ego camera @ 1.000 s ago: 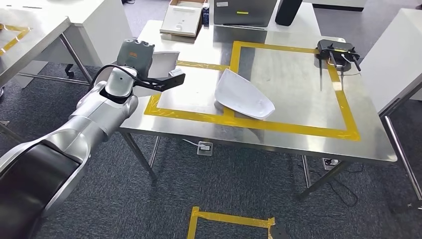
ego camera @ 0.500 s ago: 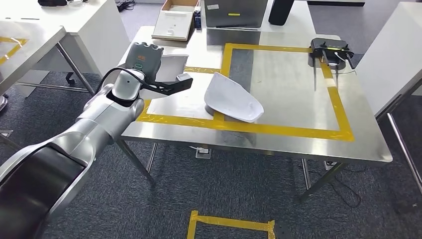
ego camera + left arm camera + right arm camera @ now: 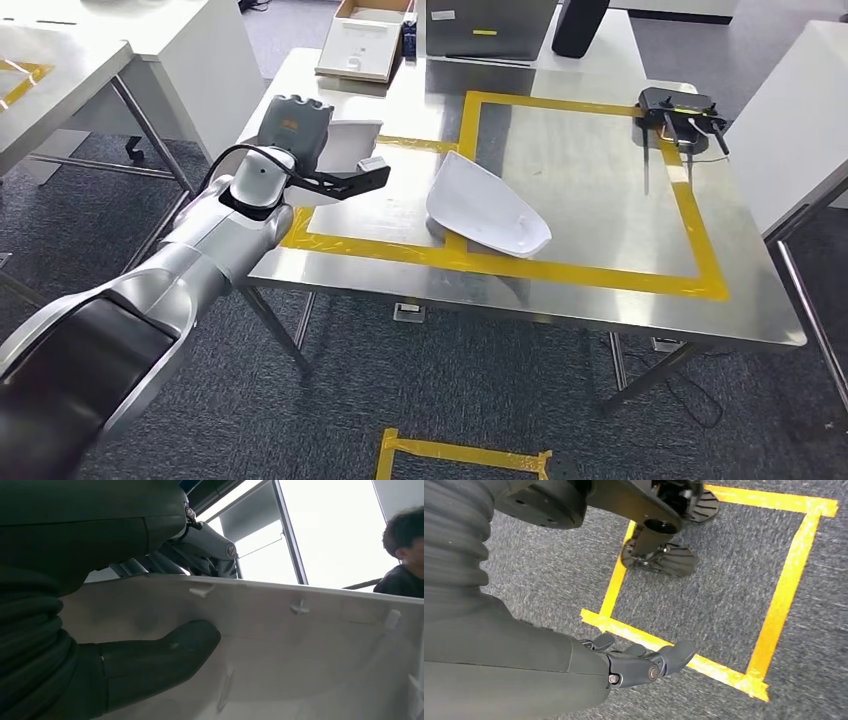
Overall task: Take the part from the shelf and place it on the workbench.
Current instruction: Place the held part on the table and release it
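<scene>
My left hand (image 3: 296, 128) grips a white moulded part (image 3: 348, 143) and holds it up over the left end of the steel workbench (image 3: 600, 290), above the smaller yellow-taped rectangle. In the left wrist view the thumb (image 3: 160, 655) presses on the part's ribbed inner face (image 3: 310, 645). A second white curved part (image 3: 485, 207) lies on the bench across the tape line between the two rectangles. My right hand (image 3: 644, 661) hangs beside my body over the carpet, holding nothing, its fingers loosely extended.
A black device with cables (image 3: 680, 108) sits at the bench's far right. An open cardboard box (image 3: 365, 40), a grey case (image 3: 487, 22) and a dark cylinder (image 3: 578, 22) stand along the back edge. White tables flank both sides. A person (image 3: 405, 545) is nearby.
The whole view has shifted slightly with the camera. My left hand, still holding the white part, has edged a little farther in over the workbench's left end.
</scene>
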### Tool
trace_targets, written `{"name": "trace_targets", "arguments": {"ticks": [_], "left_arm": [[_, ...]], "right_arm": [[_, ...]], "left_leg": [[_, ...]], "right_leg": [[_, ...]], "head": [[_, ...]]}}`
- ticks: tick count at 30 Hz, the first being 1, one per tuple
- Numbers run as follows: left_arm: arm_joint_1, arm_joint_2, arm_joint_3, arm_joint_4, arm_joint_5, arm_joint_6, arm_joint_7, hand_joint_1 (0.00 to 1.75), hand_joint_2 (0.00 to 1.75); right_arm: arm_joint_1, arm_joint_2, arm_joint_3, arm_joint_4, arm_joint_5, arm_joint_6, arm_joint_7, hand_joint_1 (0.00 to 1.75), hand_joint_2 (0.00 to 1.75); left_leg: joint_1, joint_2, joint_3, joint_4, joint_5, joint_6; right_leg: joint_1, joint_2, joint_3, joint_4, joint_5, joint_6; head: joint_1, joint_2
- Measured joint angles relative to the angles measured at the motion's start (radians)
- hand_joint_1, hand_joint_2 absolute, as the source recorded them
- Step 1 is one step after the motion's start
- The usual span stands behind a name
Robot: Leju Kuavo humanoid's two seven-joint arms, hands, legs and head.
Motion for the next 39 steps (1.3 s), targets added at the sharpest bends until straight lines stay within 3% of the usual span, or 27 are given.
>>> {"name": "trace_targets", "arguments": {"ticks": [2,3,5,7,8,12,14,16,17,18,19,21,23,28,30,32,33,34,37,39], "left_arm": [[0.006,-0.002,0.000,0.000,0.000,-0.001,0.000,1.75,1.75],[0.009,-0.003,0.000,0.000,0.000,-0.001,0.000,1.75,1.75],[0.012,-0.005,0.000,0.000,0.000,-0.002,0.000,1.75,1.75],[0.010,-0.006,0.000,0.000,-0.001,-0.004,0.000,1.75,1.75],[0.009,-0.007,0.000,0.000,-0.001,-0.005,-0.001,1.75,1.75],[0.008,-0.010,0.000,-0.001,-0.004,-0.010,-0.003,1.75,1.75],[0.006,-0.010,0.000,-0.002,-0.004,-0.011,-0.003,1.75,1.75],[0.008,-0.010,0.000,0.000,-0.005,-0.013,-0.005,1.75,1.75],[0.011,-0.009,0.000,0.001,-0.006,-0.015,-0.006,1.75,1.75],[0.014,-0.008,0.000,0.002,-0.007,-0.016,-0.007,1.75,1.75],[0.016,-0.008,0.000,0.002,-0.009,-0.017,-0.007,1.75,1.75],[0.016,-0.007,0.000,0.003,-0.013,-0.017,-0.008,1.75,1.75],[0.013,-0.008,0.000,0.002,-0.016,-0.017,-0.008,1.75,1.75],[0.010,-0.012,0.000,0.001,-0.021,-0.017,-0.008,1.75,1.75],[0.009,-0.016,0.000,0.000,-0.023,-0.017,-0.008,1.75,1.75],[0.011,-0.020,0.000,0.000,-0.025,-0.018,-0.009,1.75,1.75],[0.014,-0.021,0.000,0.001,-0.025,-0.019,-0.009,1.75,1.75],[0.016,-0.022,0.000,0.001,-0.025,-0.019,-0.009,1.75,1.75],[0.016,-0.024,0.000,0.001,-0.025,-0.019,-0.008,1.75,1.75],[0.014,-0.026,0.000,0.001,-0.025,-0.019,-0.007,1.75,1.75]], "right_arm": [[0.003,0.000,0.000,0.000,0.000,0.000,0.002,0.00,1.75],[0.004,0.000,0.000,0.000,0.000,-0.001,0.004,0.00,1.75],[0.006,-0.001,-0.001,0.000,0.000,-0.002,0.006,0.00,1.75],[0.005,-0.002,-0.001,0.000,-0.001,-0.003,0.007,0.00,1.75],[0.005,-0.002,-0.002,0.000,-0.001,-0.003,0.007,0.00,1.75],[0.005,-0.002,-0.002,0.000,-0.001,-0.003,0.006,0.00,1.75],[0.004,-0.002,-0.002,0.000,0.000,-0.003,0.004,0.00,1.75],[0.003,-0.002,-0.002,0.000,0.000,-0.003,0.003,0.00,1.75],[0.004,-0.002,-0.002,0.000,0.000,-0.002,0.003,0.00,1.75],[0.005,-0.002,-0.002,0.000,0.001,-0.002,0.002,0.00,1.75],[0.006,-0.002,-0.003,0.000,0.001,-0.001,0.002,0.00,1.75],[0.006,-0.002,-0.003,0.000,0.002,0.000,0.001,0.00,1.75],[0.004,-0.001,-0.003,0.000,0.002,0.000,0.000,0.00,1.75],[0.004,-0.001,-0.005,0.000,0.002,0.001,-0.002,0.00,1.75],[0.003,-0.002,-0.006,0.000,0.001,0.001,-0.003,0.00,1.75],[0.005,-0.002,-0.007,0.000,0.001,0.001,-0.003,0.00,1.75],[0.006,-0.002,-0.007,0.000,0.001,0.001,-0.003,0.00,1.75],[0.007,-0.002,-0.007,0.000,0.001,0.001,-0.003,0.00,1.75],[0.007,-0.002,-0.008,0.001,0.001,0.000,-0.004,0.00,1.75],[0.005,-0.002,-0.008,0.001,0.001,0.000,-0.004,0.00,1.75]], "left_leg": [[0.000,0.000,0.005,0.000,-0.006,0.002],[0.000,0.000,0.009,0.001,-0.010,0.001],[0.000,-0.001,0.021,0.001,-0.019,-0.004],[-0.002,-0.001,0.029,0.002,-0.029,-0.013],[-0.004,-0.002,0.030,0.002,-0.032,-0.019],[-0.003,-0.001,0.031,0.006,-0.045,-0.043],[-0.002,0.002,-0.005,0.081,-0.080,-0.051],[-0.002,0.003,-0.078,0.215,-0.125,-0.055],[-0.002,0.003,-0.111,0.264,-0.132,-0.055],[-0.002,0.003,-0.130,0.281,-0.121,-0.055],[-0.002,0.003,-0.129,0.257,-0.091,-0.052],[-0.004,0.003,-0.081,0.127,-0.009,-0.044],[-0.008,0.004,-0.032,0.021,0.024,-0.034],[-0.005,0.001,-0.002,-0.011,0.010,-0.004],[-0.003,0.000,0.007,-0.012,0.005,0.003],[-0.003,-0.002,0.013,-0.010,-0.004,0.005],[-0.003,-0.003,0.017,-0.008,-0.010,0.004],[-0.003,-0.003,0.024,-0.007,-0.016,0.002],[0.000,-0.002,0.049,-0.004,-0.040,-0.010],[0.000,0.000,0.056,-0.008,-0.047,-0.023]], "right_leg": [[-0.002,0.000,-0.067,0.103,-0.021,0.005],[-0.003,-0.001,-0.079,0.108,-0.005,0.006],[-0.004,-0.002,-0.045,0.004,0.075,0.004],[-0.002,-0.003,0.011,-0.122,0.127,-0.004],[0.000,-0.003,0.027,-0.156,0.133,-0.008],[0.001,-0.002,0.044,-0.174,0.120,-0.034],[-0.002,-0.003,0.058,-0.180,0.116,-0.047],[-0.001,-0.003,0.068,-0.180,0.108,-0.055],[0.000,-0.002,0.073,-0.180,0.103,-0.057],[0.000,-0.001,0.077,-0.179,0.099,-0.057],[0.001,0.001,0.083,-0.178,0.093,-0.056],[0.001,0.003,0.095,-0.174,0.081,-0.050],[0.004,0.004,0.102,-0.171,0.068,-0.040],[0.005,0.001,0.094,-0.136,0.050,-0.015],[0.001,0.000,0.040,-0.039,0.008,-0.005],[-0.002,-0.001,-0.037,0.076,-0.028,0.005],[-0.003,-0.001,-0.062,0.099,-0.024,0.007],[-0.005,-0.001,-0.068,0.085,0.000,0.007],[-0.007,-0.003,-0.006,-0.099,0.119,0.005],[-0.003,-0.004,0.021,-0.169,0.136,-0.005]], "head": [[0.001,0.000],[0.001,0.000],[0.001,0.000],[0.001,0.000],[0.001,0.000],[0.000,0.000],[-0.003,0.000],[-0.004,0.000],[-0.004,0.000],[-0.004,0.000],[-0.004,0.000],[-0.004,0.000],[-0.004,0.000],[-0.003,0.000],[-0.002,0.000],[-0.001,0.000],[-0.001,0.000],[-0.001,0.000],[0.000,0.000],[0.000,0.000]]}}
